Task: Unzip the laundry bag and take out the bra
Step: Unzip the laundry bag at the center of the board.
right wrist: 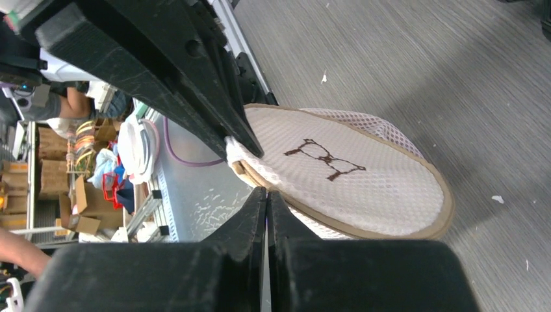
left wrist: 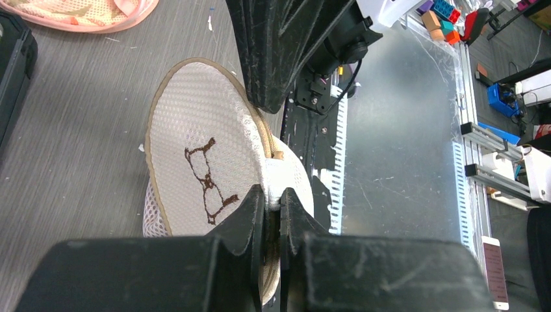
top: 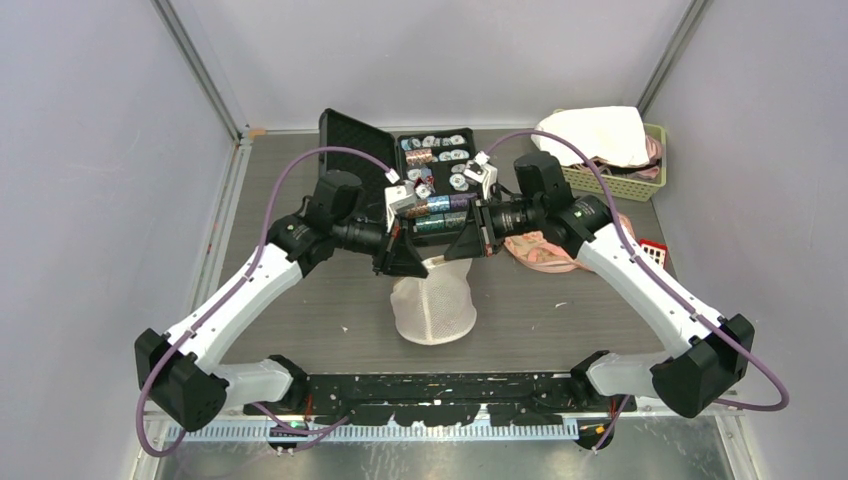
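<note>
Above the grey worktop [top: 300, 300] the white mesh laundry bag [top: 433, 308] hangs in the middle, between my two arms. My left jaws are pressed together on a fold of its upper edge. My right jaws are closed at its rim; whether they hold anything, I cannot tell.

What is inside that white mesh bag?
Nothing inside shows: the mesh of the bag covers its contents. Only its outside is visible, with a brown stitched bra outline and tan trim.

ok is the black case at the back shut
No, the black case is open, its lid standing up and the small items inside showing.
</note>
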### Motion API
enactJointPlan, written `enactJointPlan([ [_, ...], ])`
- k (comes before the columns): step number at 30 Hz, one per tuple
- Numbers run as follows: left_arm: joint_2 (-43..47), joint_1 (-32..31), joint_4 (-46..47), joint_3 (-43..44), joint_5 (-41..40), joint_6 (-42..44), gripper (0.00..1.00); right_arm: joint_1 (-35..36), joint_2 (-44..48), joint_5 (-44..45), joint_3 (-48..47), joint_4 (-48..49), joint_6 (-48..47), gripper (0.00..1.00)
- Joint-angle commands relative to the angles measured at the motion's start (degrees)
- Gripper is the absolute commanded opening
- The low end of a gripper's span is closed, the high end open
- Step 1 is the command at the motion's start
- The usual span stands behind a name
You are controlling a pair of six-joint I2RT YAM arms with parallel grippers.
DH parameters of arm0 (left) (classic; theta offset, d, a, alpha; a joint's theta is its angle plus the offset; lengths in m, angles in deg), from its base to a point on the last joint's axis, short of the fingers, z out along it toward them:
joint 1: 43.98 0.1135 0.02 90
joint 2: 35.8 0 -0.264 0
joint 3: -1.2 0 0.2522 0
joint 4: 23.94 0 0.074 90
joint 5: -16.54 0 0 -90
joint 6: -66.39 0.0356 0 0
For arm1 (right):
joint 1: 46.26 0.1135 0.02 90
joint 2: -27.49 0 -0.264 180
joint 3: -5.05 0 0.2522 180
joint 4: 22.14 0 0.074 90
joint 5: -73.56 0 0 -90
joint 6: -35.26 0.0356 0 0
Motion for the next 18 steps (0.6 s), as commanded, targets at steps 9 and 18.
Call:
enactJointPlan([
  [9, -1.9, 0.1, 4.9, 3.0, 3.0, -3.1, 0.0, 2.6, -1.3, -3.6, -2.7, 2.0, 0.3, 0.22],
  [18, -1.7, -0.1, 5.8, 3.1, 3.9, -4.3, 0.0, 2.9, -2.7, -2.8, -2.7, 3.3, 0.8, 0.28],
])
